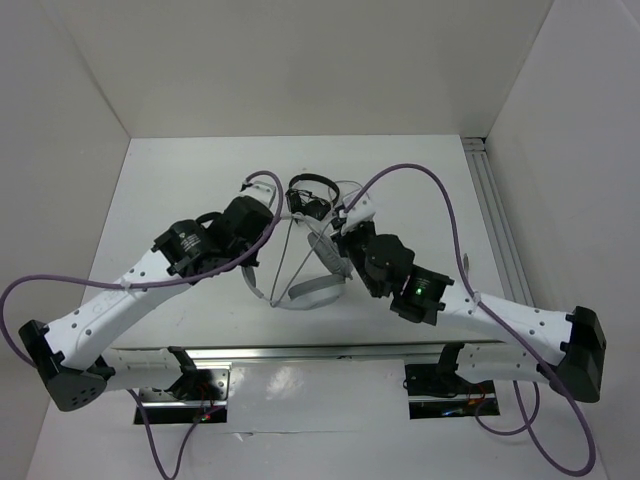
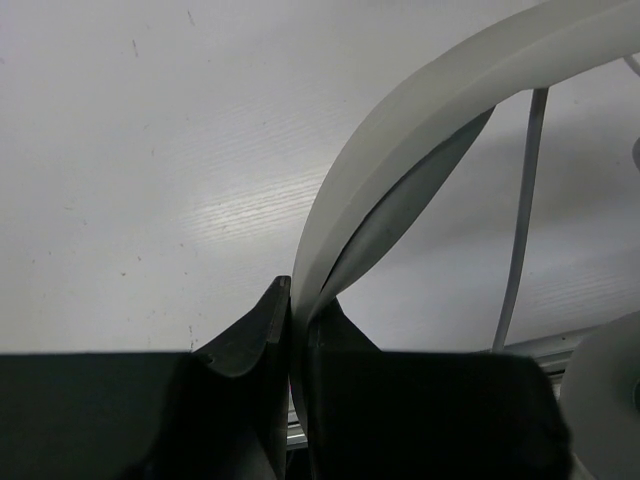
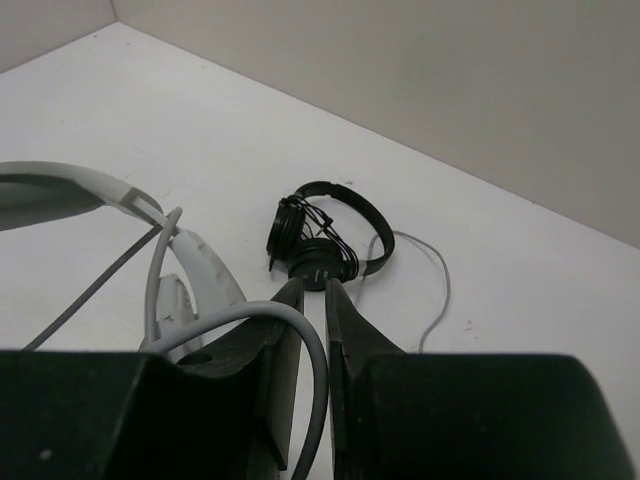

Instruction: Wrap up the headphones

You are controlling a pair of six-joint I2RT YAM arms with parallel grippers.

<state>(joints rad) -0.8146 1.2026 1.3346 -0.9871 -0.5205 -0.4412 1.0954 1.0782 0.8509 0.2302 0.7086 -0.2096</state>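
Over the white desk (image 1: 180,180), just beside the black headphones (image 1: 308,200), the left claw (image 2: 298,300) clamps the headphones (image 1: 312,293) by the headband (image 2: 400,150), while the right claw (image 3: 314,290) stands slightly parted around the cable (image 3: 318,380); winding seems underway, and the next loop needs a firmer grip.

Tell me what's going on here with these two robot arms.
They are working on the grey-white headphones. The left arm's fingers are pinched shut on the headband. The thin grey cable runs between the right arm's fingers, though whether they grip it is unclear. Smaller black headphones lie apart on the table, untouched.
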